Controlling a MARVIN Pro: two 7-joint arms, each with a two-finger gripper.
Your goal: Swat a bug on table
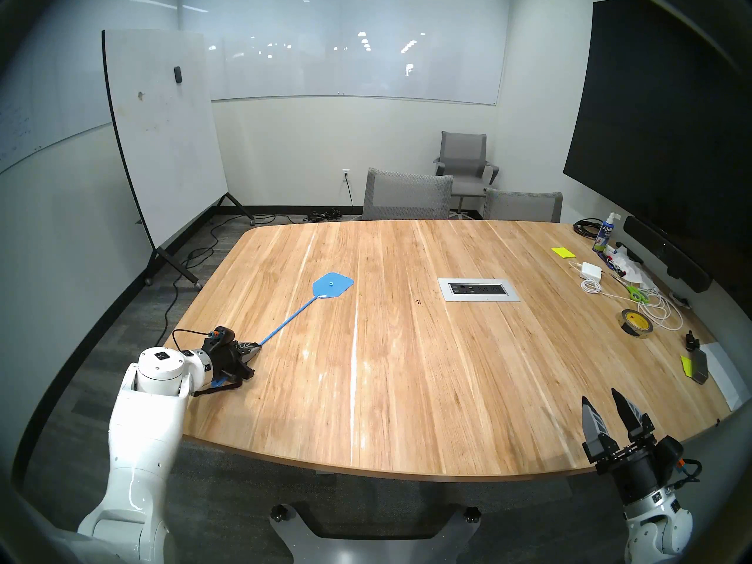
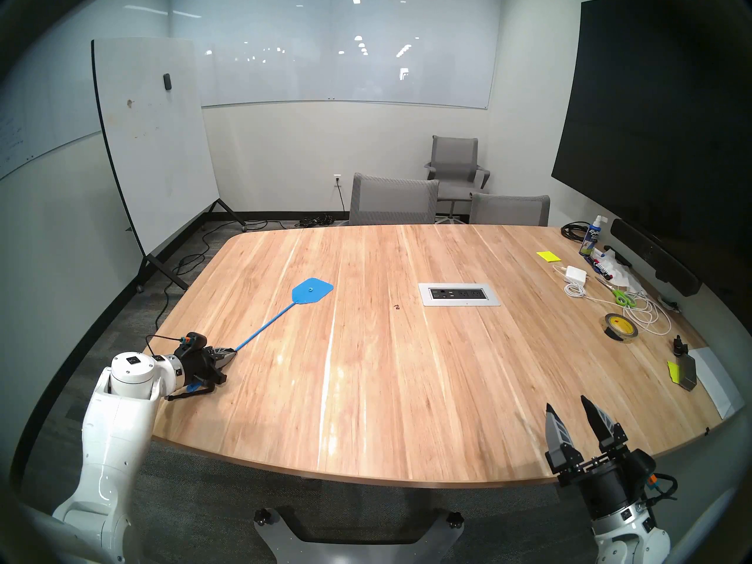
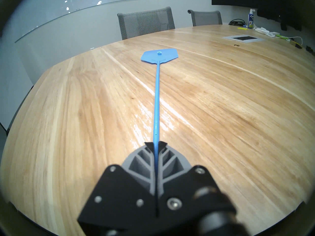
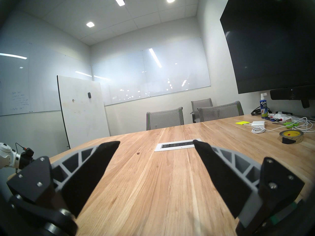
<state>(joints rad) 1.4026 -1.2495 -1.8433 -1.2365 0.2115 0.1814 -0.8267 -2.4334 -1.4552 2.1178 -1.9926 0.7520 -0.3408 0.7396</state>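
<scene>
A tiny dark bug (image 1: 418, 302) (image 2: 397, 306) (image 4: 138, 153) (image 3: 237, 45) sits on the light wood table (image 1: 407, 368), just left of the grey outlet panel (image 1: 478, 289). My left gripper (image 1: 257, 348) (image 3: 156, 144) is shut on the handle of a blue fly swatter (image 1: 285, 323). The swatter's head (image 1: 333, 285) (image 3: 159, 54) lies low over the table, well left of the bug. My right gripper (image 1: 601, 399) (image 4: 156, 142) hovers open and empty at the table's near right edge.
Along the right side lie a tape roll (image 1: 635, 324), white cables and charger (image 1: 590, 271), green scissors (image 1: 635, 293), yellow notes (image 1: 561, 252), a spray bottle (image 1: 605, 235) and a black knob (image 1: 690, 340). Grey chairs (image 1: 407, 197) stand at the far edge; a whiteboard (image 1: 162, 136) stands left.
</scene>
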